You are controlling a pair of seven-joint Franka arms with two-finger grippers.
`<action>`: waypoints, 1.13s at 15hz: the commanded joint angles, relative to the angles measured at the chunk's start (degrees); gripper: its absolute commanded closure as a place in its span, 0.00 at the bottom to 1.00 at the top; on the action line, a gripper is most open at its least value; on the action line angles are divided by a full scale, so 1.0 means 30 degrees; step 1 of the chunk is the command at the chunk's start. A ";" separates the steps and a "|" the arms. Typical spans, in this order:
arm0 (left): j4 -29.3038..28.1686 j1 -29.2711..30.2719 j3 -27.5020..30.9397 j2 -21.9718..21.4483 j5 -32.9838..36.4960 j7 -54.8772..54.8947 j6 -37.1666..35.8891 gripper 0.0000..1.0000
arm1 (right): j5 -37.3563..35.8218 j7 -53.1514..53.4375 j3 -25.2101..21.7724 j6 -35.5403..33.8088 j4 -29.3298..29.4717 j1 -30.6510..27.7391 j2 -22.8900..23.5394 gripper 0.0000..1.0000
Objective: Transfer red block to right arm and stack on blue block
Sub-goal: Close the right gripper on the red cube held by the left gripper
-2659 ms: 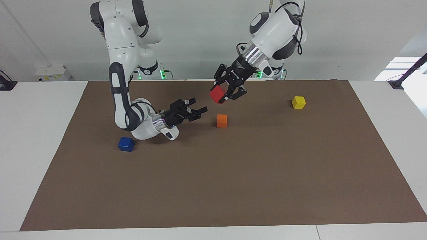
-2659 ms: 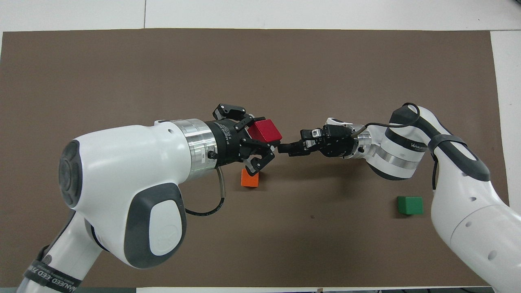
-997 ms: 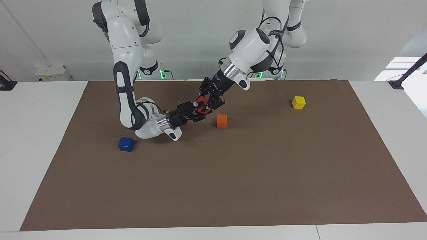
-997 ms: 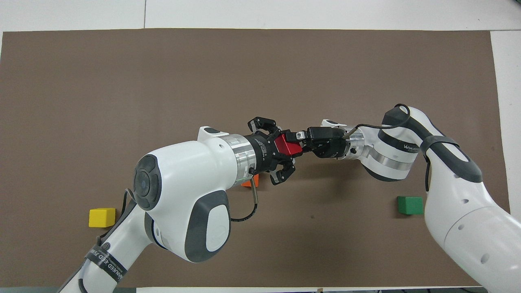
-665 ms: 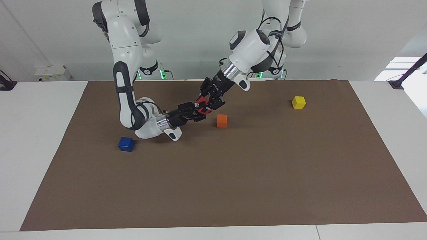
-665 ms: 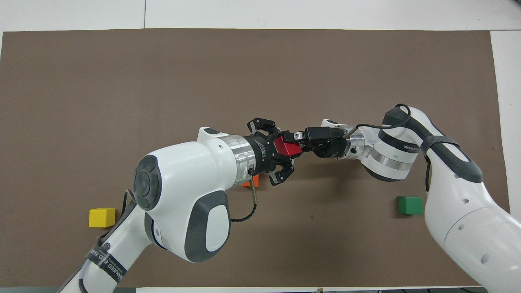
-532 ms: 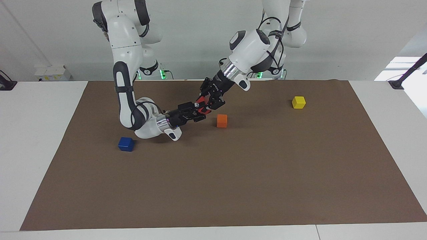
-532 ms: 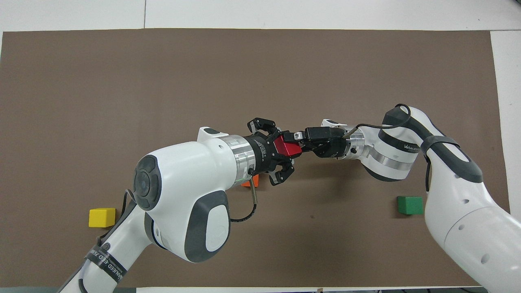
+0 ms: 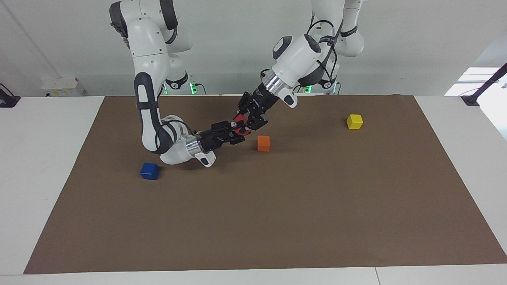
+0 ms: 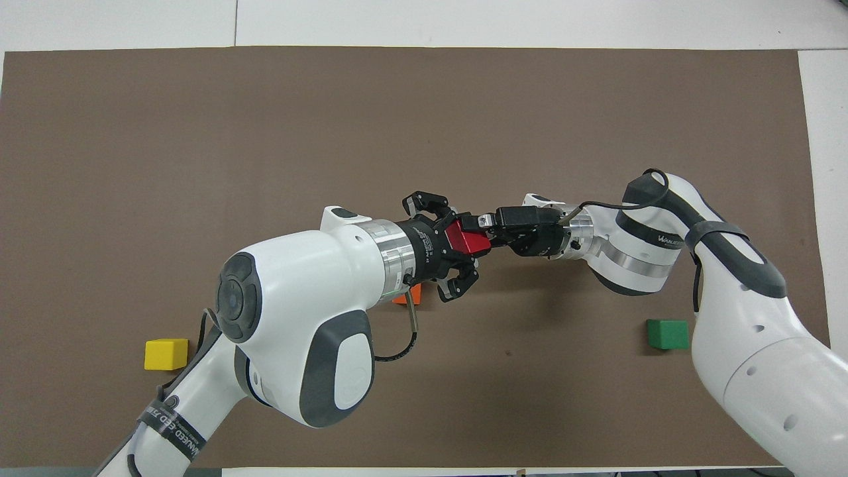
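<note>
The red block hangs in the air over the brown mat, between both grippers. My left gripper is shut on it, slanting down from its arm. My right gripper comes in low and level from the other end, and its fingers press the same block. The blue block sits on the mat at the right arm's end, beside the right arm's elbow. It is hidden under that arm in the overhead view.
An orange cube sits on the mat just below the two grippers. A yellow cube lies toward the left arm's end. A green cube lies close to the right arm.
The left gripper carried the red block down to the right gripper, whose fingers came around it. Over the last second both arms have stayed almost still.
</note>
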 commanded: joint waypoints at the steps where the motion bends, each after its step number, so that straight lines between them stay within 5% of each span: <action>1: -0.0264 -0.0625 0.0159 -0.0391 -0.0233 0.1020 0.0060 0.00 | 0.0371 0.0847 0.0006 0.2113 -0.0455 0.0509 -0.0868 1.00; 12: -0.0322 -0.0362 0.0246 -0.0741 -0.0233 0.1020 -0.0349 0.00 | 0.0371 0.0847 0.0035 0.2142 -0.0455 0.0509 -0.0868 1.00; 17: -0.0293 0.1803 0.0305 -0.2528 -0.0233 0.1809 -0.3948 0.00 | 0.0371 0.1374 0.0007 0.2492 -0.0455 0.0538 -0.1248 1.00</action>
